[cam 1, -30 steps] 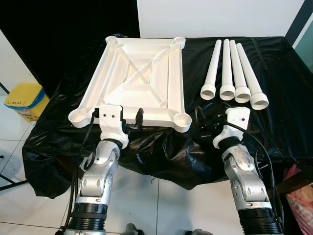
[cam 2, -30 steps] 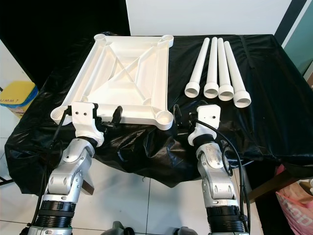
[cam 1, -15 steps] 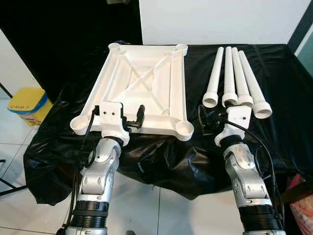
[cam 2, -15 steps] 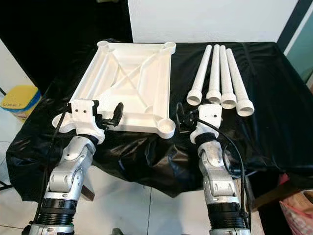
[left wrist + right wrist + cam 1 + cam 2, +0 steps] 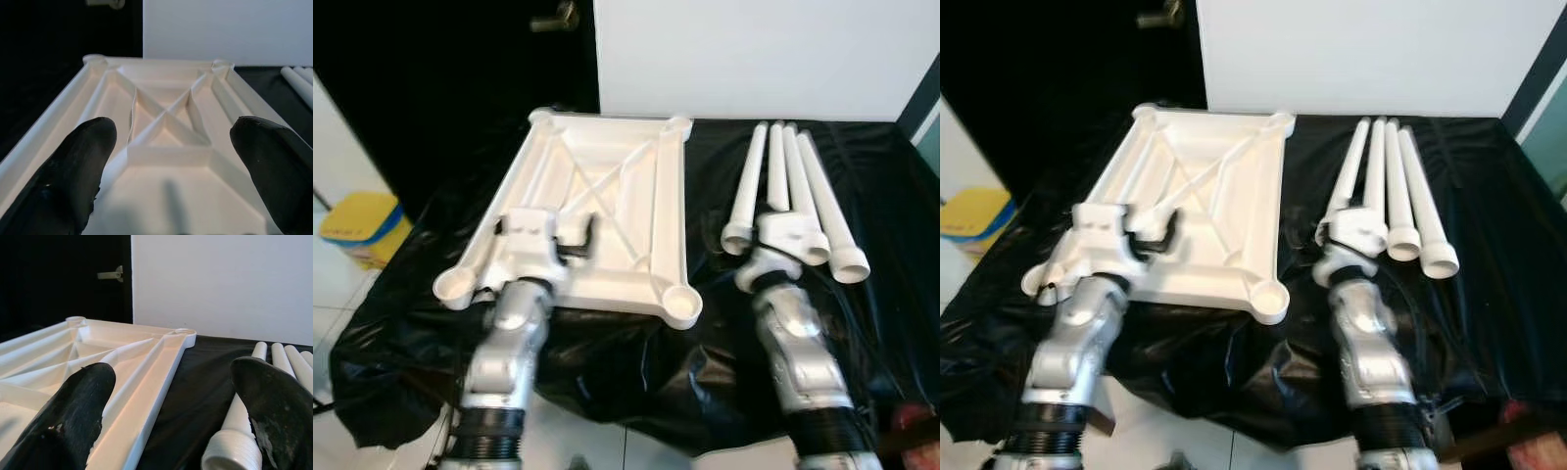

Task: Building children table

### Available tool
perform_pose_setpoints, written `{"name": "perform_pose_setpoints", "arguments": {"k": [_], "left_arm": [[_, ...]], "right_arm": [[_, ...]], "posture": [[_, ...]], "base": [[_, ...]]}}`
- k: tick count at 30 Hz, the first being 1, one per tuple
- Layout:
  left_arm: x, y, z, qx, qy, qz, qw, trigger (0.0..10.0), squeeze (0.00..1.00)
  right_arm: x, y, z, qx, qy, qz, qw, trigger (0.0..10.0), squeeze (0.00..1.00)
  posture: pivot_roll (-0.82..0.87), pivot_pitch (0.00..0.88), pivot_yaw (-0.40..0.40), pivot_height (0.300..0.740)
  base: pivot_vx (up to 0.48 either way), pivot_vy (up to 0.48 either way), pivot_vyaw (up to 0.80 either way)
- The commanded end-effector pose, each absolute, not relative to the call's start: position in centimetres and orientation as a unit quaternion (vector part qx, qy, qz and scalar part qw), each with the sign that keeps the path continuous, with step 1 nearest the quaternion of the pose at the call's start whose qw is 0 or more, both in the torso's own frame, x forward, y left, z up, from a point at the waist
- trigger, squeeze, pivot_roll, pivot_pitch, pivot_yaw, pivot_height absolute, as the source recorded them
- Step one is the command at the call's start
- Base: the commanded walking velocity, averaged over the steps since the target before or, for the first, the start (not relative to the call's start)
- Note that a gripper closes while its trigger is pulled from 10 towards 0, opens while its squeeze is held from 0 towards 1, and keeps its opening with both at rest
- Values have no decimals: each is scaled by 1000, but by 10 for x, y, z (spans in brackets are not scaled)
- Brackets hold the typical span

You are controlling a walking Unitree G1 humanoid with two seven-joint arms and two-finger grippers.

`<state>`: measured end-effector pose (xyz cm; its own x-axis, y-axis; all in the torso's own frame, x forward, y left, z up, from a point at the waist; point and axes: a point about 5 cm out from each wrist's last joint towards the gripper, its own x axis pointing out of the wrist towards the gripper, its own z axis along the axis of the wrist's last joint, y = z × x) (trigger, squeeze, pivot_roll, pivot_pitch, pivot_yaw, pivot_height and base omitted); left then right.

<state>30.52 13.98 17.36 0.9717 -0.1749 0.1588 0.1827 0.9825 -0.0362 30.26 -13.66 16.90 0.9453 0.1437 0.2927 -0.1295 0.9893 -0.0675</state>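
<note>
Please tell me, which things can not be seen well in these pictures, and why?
- Near ends of the middle table legs: head views, covered by the right gripper housing.
- Near left part of the tabletop: head views, covered by the left gripper housing.
- Socket threads: head views, motion blur.
- Table under the black sheet: fully covered.

The two eye views look forward and down from the head onto the surface (image 5: 705,323), sharing the tabletop (image 5: 607,196) and legs (image 5: 793,196). The left wrist view faces low and close along the tabletop's ribbed underside. The right wrist view sits near the tabletop edge and the legs.
</note>
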Motion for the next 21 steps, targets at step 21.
{"name": "perform_pose_setpoints", "arguments": {"k": [21], "left_arm": [[307, 128, 184, -23, -86, -132, 987, 10000, 0]], "right_arm": [[322, -144, 166, -9, -113, 24, 993, 10000, 0]], "posture": [[-47, 77, 20, 740]], "base": [[13, 0, 0]]}}
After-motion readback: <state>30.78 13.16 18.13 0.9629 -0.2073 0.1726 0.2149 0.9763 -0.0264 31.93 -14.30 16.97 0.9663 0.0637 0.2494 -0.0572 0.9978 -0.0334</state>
